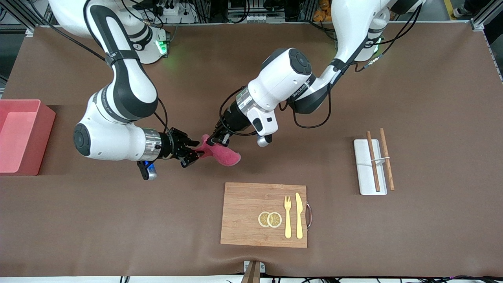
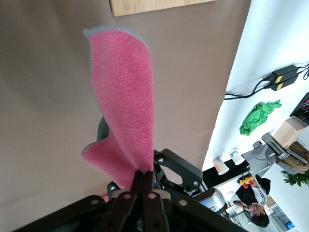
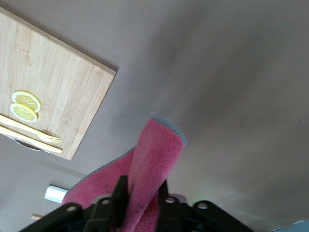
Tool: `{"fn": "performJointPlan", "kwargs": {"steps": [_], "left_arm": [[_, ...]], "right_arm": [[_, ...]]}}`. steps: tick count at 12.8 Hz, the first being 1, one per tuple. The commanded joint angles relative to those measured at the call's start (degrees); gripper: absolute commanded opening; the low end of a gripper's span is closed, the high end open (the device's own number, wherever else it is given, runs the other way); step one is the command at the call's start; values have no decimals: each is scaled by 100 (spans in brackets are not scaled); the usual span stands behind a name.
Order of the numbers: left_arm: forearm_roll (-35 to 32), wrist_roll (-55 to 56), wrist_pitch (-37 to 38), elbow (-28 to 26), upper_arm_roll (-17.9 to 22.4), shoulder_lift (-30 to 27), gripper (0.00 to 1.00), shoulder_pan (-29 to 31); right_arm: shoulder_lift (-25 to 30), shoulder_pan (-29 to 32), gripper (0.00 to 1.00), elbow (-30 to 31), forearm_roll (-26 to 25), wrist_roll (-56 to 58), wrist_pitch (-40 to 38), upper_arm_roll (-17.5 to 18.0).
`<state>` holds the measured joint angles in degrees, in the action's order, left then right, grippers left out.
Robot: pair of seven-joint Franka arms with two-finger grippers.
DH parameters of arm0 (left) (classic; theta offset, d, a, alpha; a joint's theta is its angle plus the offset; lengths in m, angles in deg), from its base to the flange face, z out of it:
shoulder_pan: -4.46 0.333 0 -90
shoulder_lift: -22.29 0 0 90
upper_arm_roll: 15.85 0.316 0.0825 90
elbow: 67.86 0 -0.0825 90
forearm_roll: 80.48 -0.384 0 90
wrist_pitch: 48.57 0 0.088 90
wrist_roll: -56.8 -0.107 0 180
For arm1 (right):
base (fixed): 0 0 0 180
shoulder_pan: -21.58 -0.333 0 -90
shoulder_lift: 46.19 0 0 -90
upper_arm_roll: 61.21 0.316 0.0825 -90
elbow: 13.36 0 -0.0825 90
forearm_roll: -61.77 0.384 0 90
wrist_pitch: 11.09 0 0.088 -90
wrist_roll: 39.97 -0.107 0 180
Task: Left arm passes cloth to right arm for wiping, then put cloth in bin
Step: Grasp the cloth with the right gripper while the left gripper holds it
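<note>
The crimson-pink cloth (image 1: 222,154) hangs in the air between my two grippers, over the bare mat above the wooden board. My left gripper (image 1: 214,139) is shut on one edge of it; in the left wrist view the closed gripper (image 2: 146,176) pinches the cloth (image 2: 125,96). My right gripper (image 1: 196,151) is open, one finger on each side of the cloth's end. In the right wrist view the cloth (image 3: 157,154) runs between the fingers of that gripper (image 3: 141,186). The pink bin (image 1: 45,129) stands empty at the right arm's end of the table.
The wooden board (image 1: 243,212) lies nearer the front camera, with two lemon slices (image 1: 270,219), a yellow fork (image 1: 288,216) and a yellow knife (image 1: 299,214) on it. A flat white tray (image 1: 363,173) with brown chopsticks (image 1: 373,161) lies toward the left arm's end.
</note>
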<state>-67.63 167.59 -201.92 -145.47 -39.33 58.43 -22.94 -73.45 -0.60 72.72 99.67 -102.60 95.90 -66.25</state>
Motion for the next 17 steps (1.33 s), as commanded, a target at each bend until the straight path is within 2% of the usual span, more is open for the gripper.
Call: {"fn": "performJointPlan", "kwargs": {"steps": [1, 2, 4, 5, 8, 9, 11, 13, 16, 17], "left_arm": [[112, 48, -55, 158, 10, 51, 0, -46], [112, 48, -47, 158, 10, 51, 4, -46], [112, 65, -38, 158, 10, 42, 65, -20], [78, 48, 14, 149, 27, -2, 100, -11], [-150, -31, 357, 123, 219, -396, 100, 68], [-508, -49, 471, 53, 273, -546, 100, 112], [-1212, -206, 1267, 44, 256, -766, 100, 392], [-1224, -1168, 2329, 44, 221, -1038, 100, 744], [-1197, -2462, 3385, 26, 212, -1460, 100, 1174], [-1197, -3083, 3894, 26, 212, -1635, 100, 1341]], "right_arm": [[124, 177, 0, -21, -108, 460, -134, 3], [150, 204, 0, -22, -117, 741, -187, 3], [185, 275, 0, -83, -422, 1120, -284, -23], [229, 275, 0, -144, -764, 1287, -345, -15], [247, 249, 0, -145, -1521, 1542, -363, -6], [230, 240, 0, -92, -1645, 1657, -389, -6], [168, 231, 0, 39, -1646, 1867, -398, -6], [81, 388, 0, 364, -1707, 2524, -320, -23], [-603, 1020, 0, 672, -1786, 3247, 477, -32], [-788, 1318, 0, 708, -2022, 3362, 715, -84]]}}
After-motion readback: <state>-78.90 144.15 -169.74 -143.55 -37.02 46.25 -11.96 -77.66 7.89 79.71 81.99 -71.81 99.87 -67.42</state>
